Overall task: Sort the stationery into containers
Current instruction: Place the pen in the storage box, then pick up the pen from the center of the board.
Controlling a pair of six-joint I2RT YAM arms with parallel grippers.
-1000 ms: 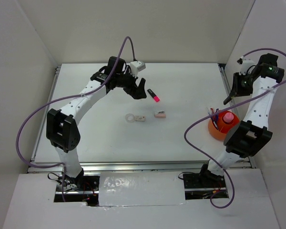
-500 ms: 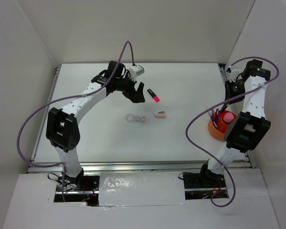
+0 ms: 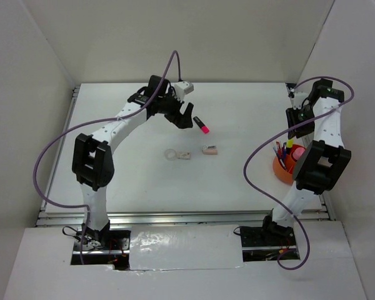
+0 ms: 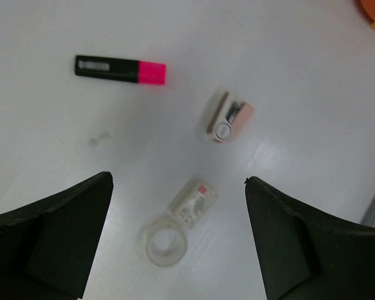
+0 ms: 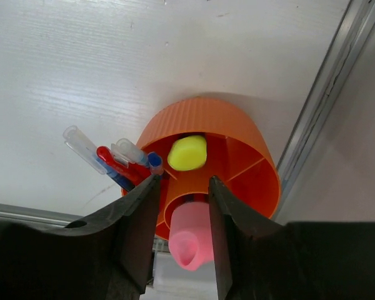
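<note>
A black highlighter with a pink cap (image 3: pixel 201 125) (image 4: pixel 120 68) lies mid-table. My left gripper (image 3: pixel 186 119) (image 4: pixel 178 181) is open and empty, hovering just left of it. A clear tape ring (image 3: pixel 171 154) (image 4: pixel 163 240) and a whitish-pink eraser (image 3: pixel 210 149) (image 4: pixel 227 117) lie nearer. The orange cup (image 3: pixel 284 169) (image 5: pixel 237 137) at the right edge holds a yellow-capped highlighter (image 5: pixel 187 153), red and blue pens (image 5: pixel 112 162) and the pink tube (image 5: pixel 190 234). My right gripper (image 3: pixel 292 122) (image 5: pixel 184 180) hovers above the cup, fingers a little apart, holding nothing; the tube shows through the gap.
A small whitish printed block (image 3: pixel 184 155) (image 4: pixel 192 202) lies against the tape ring. A metal rail (image 5: pixel 325 106) runs along the table's right edge beside the cup. White walls enclose the table on three sides.
The right arm has moved down, lowering its gripper over the cup. The left wrist has shifted slightly right; the table items have not moved.
</note>
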